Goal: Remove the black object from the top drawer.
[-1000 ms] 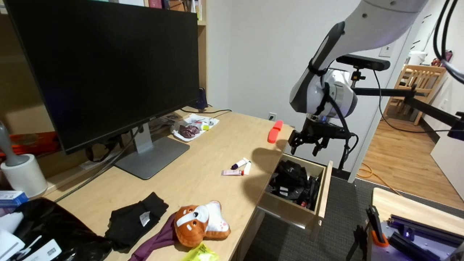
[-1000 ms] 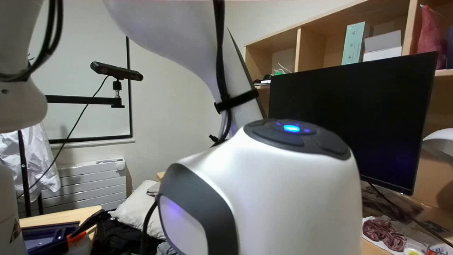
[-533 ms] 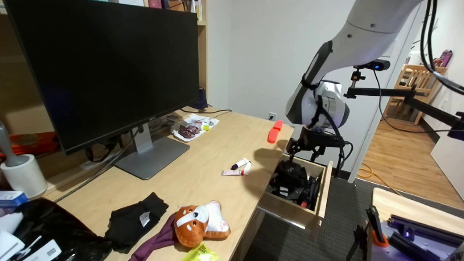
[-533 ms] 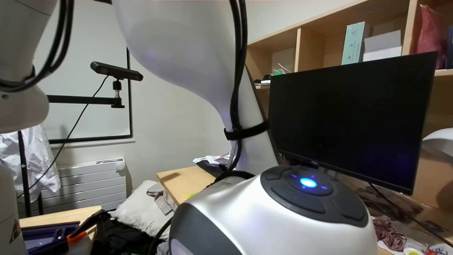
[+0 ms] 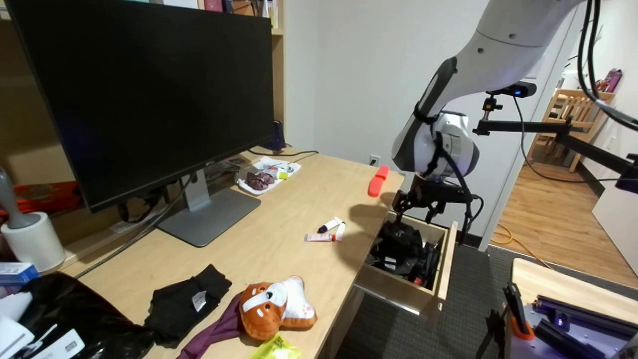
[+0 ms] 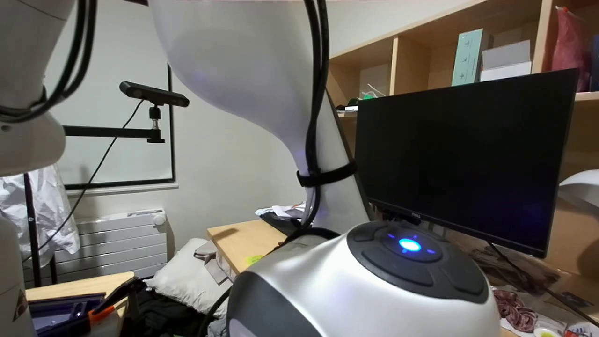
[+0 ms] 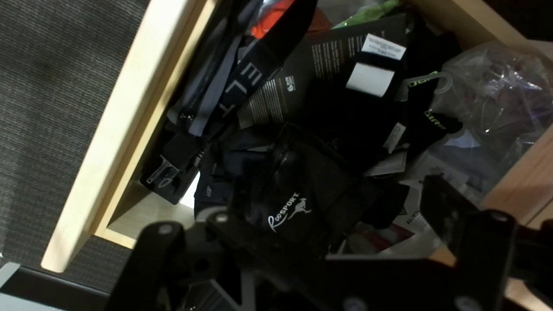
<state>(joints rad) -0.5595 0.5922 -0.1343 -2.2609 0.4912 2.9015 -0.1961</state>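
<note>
Black objects: several, in one top drawer; one gripper above.

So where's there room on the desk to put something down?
The desk is bare between the monitor stand and little tubes, and between those tubes and the dog plush. It's crowded by the black cloth and inside the drawer.

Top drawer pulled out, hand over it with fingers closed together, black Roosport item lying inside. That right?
Not quite: the hand isn't closed; its fingers stand well apart, as the wrist view shows. The rest holds: top drawer pulled out, hand over it, black Roosport item lying inside.
</note>
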